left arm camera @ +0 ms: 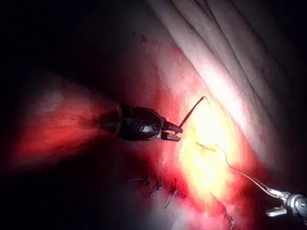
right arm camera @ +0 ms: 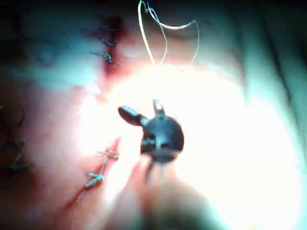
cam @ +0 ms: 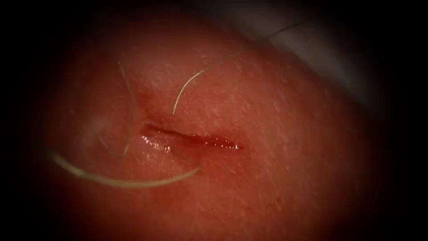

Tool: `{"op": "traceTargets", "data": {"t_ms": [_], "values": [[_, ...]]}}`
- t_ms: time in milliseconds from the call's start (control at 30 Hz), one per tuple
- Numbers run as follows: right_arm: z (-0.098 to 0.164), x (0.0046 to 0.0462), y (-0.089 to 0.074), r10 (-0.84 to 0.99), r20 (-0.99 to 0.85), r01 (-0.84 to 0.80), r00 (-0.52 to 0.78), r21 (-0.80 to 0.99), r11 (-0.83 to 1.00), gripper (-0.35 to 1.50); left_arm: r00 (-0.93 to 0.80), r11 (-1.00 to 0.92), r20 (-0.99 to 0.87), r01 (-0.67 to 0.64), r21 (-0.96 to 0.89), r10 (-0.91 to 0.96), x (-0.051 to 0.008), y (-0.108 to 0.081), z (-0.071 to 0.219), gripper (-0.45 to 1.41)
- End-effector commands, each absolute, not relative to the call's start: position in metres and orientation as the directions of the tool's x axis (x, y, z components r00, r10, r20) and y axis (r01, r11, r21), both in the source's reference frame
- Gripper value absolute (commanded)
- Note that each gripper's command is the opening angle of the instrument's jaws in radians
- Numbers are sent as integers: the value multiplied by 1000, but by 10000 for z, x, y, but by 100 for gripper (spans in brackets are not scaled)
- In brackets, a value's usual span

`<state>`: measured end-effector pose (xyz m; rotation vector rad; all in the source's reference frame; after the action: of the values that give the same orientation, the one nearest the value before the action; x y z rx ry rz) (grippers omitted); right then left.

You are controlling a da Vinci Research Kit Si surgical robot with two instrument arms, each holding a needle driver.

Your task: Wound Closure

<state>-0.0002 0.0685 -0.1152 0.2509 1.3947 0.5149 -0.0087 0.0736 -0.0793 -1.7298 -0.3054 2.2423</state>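
The tissue carries a short wet cut with red fluid in it. A pale curved arc, which looks like the needle, is held up over the tissue below the cut's left end by my left tool. Thread enters the tissue just above the cut, and a thinner strand runs down on its left. My left tool hovers over the tissue with its jaws slightly apart, holding the needle. My right tool has its jaws spread wide and empty; in the left wrist view, thread runs up to it.
Finished stitches with cut thread ends sit along older cuts nearby. More cut ends lie near the left tool. A grey cloth borders the tissue at the upper right.
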Motion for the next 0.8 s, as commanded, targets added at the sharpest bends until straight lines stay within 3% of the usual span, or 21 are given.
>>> {"op": "traceTargets", "data": {"t_ms": [33, 400, 600, 767, 800], "values": [[-1120, 22, 700, 468, -877, -216, 111, 438, 873, 128, -237, -934, -904, -102, -342, 357, -91, 731, -787, -35], [-1034, 81, 730, 444, -883, -319, 153, 382, 867, 128, -231, -935, -906, -86, -345, 355, -96, 727, -785, -35], [-1007, 113, 718, 424, -889, -289, 173, 366, 885, 123, -229, -935, -907, -83, -344, 354, -99, 726, -784, -35], [-991, 128, 713, 409, -892, -294, 193, 345, 891, 103, -229, -935, -907, -83, -344, 354, -99, 726, -784, -35], [-990, 131, 714, 410, -891, -297, 194, 345, 891, 78, -229, -935, -907, -84, -344, 354, -99, 726, -784, -35]]}}
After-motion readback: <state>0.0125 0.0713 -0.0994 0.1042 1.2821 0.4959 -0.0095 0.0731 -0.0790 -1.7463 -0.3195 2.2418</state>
